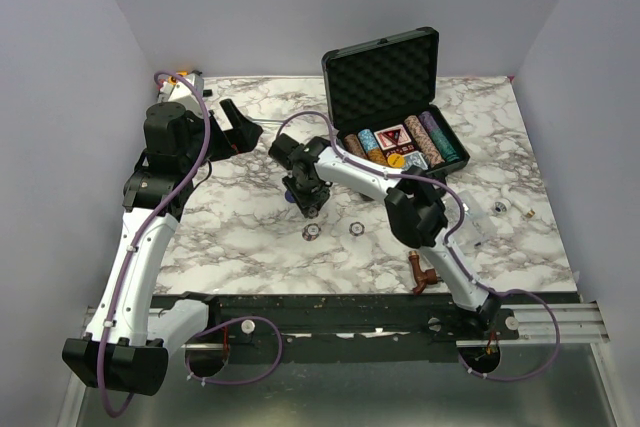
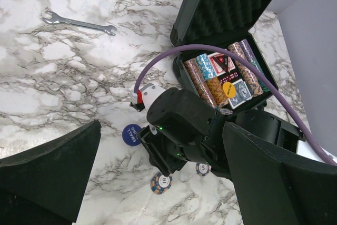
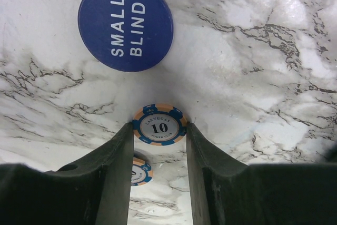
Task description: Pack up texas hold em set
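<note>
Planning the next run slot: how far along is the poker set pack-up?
Done: chip rows, card decks and a yellow disc sit in the open case. In hand: the right gripper has its fingers against both edges of a chip. Left: two more chips, the blue disc, then closing the case.
</note>
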